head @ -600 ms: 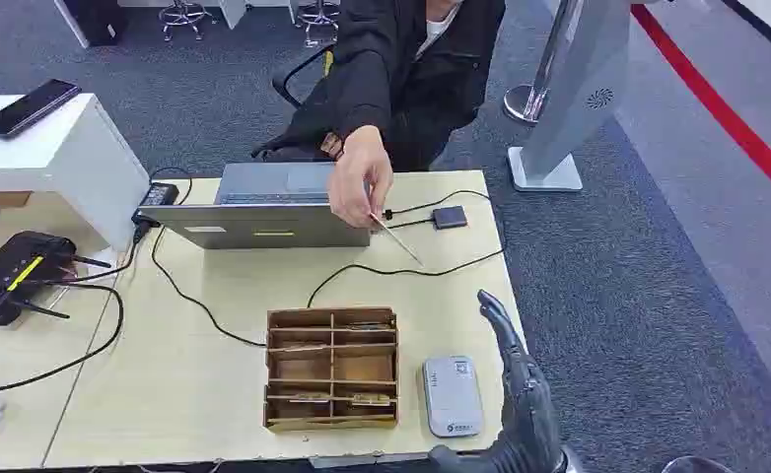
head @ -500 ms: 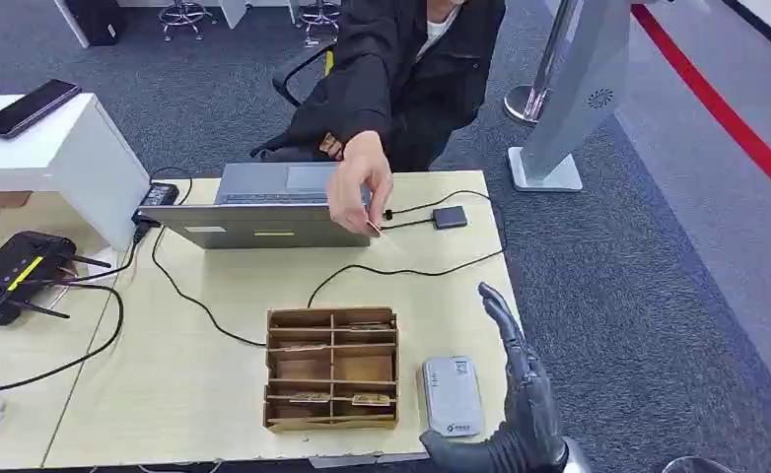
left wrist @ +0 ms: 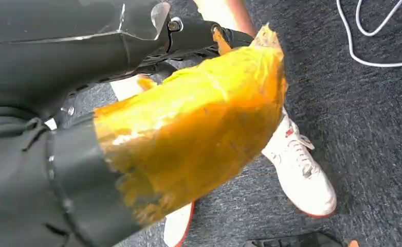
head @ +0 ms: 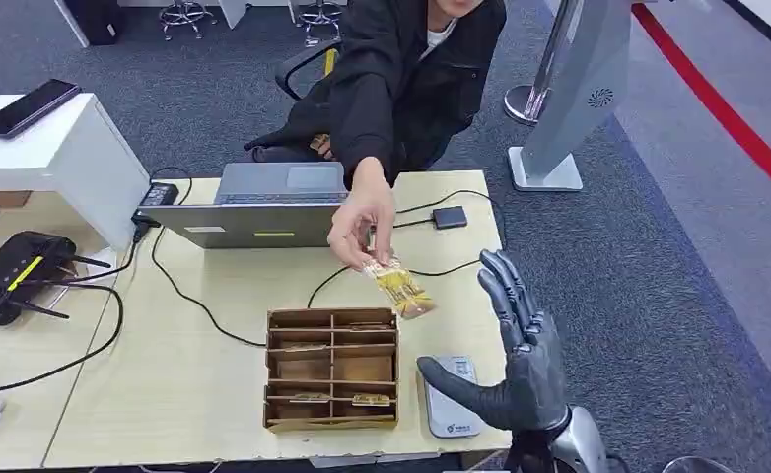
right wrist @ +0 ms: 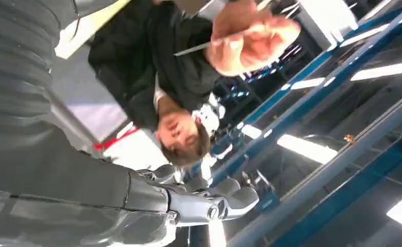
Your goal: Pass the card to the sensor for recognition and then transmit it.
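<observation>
A person's hand [head: 362, 222] reaches over the table and holds out a yellow card [head: 401, 288] above the wooden box. My right hand [head: 520, 365] is raised at the table's right edge, fingers spread, palm facing the card, a short gap away and holding nothing. Below its thumb, the grey-white card sensor [head: 449, 389] lies flat on the table. In the right wrist view my fingers [right wrist: 209, 198] are apart, and the person's hand [right wrist: 250, 36] pinches the card [right wrist: 194, 49] edge-on. My left hand [left wrist: 137, 41] hangs over the carpet; how its fingers lie is unclear.
A wooden compartment box [head: 332, 367] with several cards stands left of the sensor. A laptop [head: 263, 207], a small black reader [head: 450, 217] and black cables lie at the back of the table [head: 194, 374]. A router [head: 12, 271] sits far left. The seated person [head: 411, 69] faces me.
The person's hand has come forward from the laptop, bringing the card towards my right hand. My right hand has risen and its fingers have spread.
</observation>
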